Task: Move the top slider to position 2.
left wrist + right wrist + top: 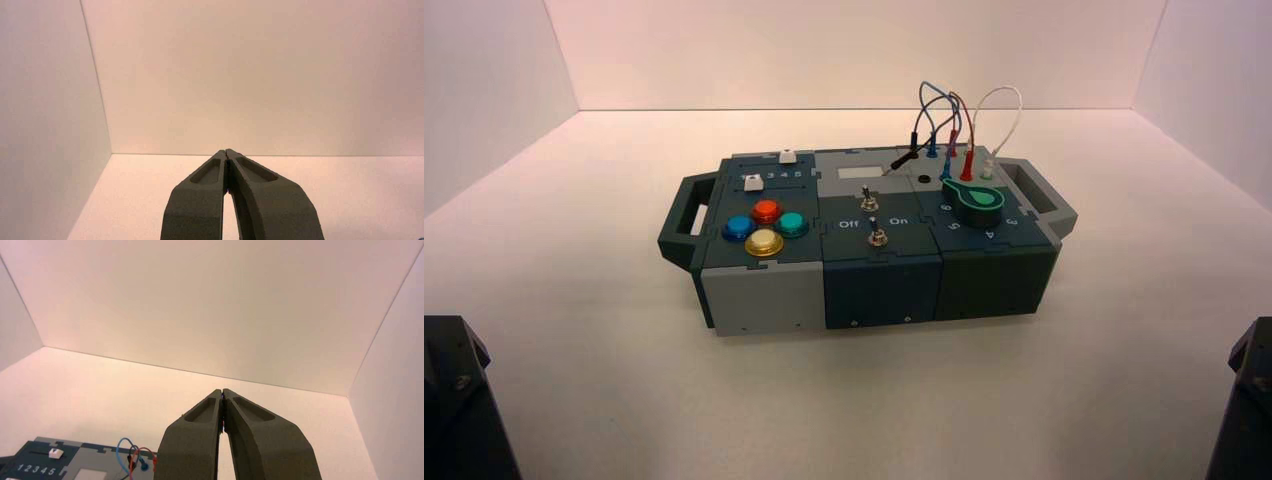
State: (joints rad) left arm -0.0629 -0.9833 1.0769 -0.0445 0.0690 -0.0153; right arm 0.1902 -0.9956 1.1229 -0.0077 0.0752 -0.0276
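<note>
The top slider [787, 156] is a small white knob at the back left of the box [764, 295]. In the right wrist view this top slider [56, 453] sits in its track just beyond the row of white numerals 1 to 5, toward the 5 end. Position 2 [27, 469] is the second numeral in that row. A twin white knob [752, 182] sits nearer, at the row's other end. My left gripper [227, 152] is shut on nothing, facing the bare wall. My right gripper [222, 391] is shut and empty too, far from the box.
The left arm [459, 400] and right arm [1244, 400] rest at the near corners. The box also has coloured round buttons [764, 226], two toggle switches [874, 220], a green dial [979, 203] and looping wires [954, 125]. White walls stand on three sides.
</note>
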